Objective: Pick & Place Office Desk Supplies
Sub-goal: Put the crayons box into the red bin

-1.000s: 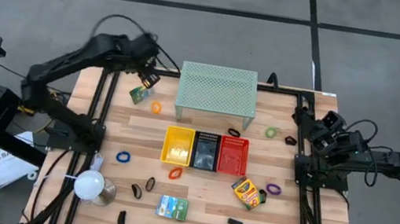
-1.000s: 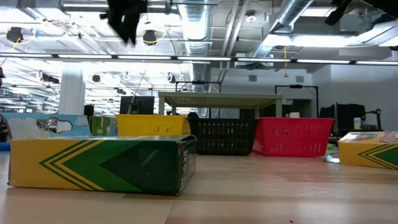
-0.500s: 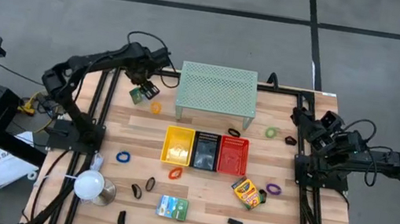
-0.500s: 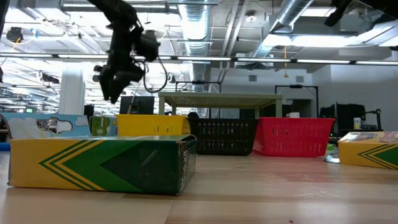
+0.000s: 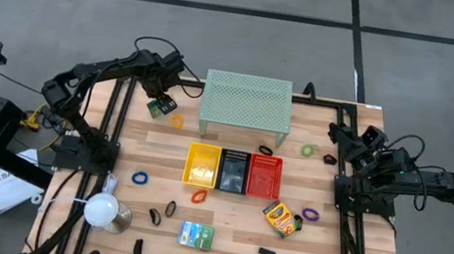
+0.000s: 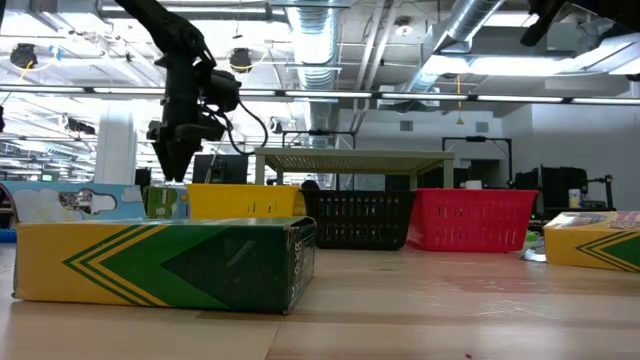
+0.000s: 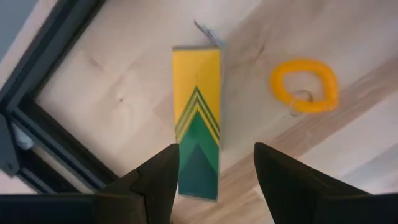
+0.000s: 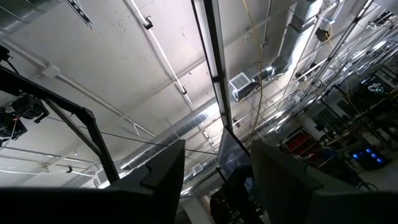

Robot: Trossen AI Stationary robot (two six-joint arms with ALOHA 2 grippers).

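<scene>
Yellow-green crayon box (image 7: 197,121) stands on edge on the surface, upper left of the high frame, beside an orange ring (image 7: 304,85). Left claw (image 7: 211,177) has dropped over it, fingers parted, apparently empty: grasp imminent. Right claw (image 8: 214,177) waits parted, right edge.

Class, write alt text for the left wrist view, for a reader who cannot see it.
The left gripper hangs open above a yellow-green crayon box standing on edge on the wooden table, one dark finger on each side of the box's near end. An orange ring band lies beside the box, apart from it.
</scene>
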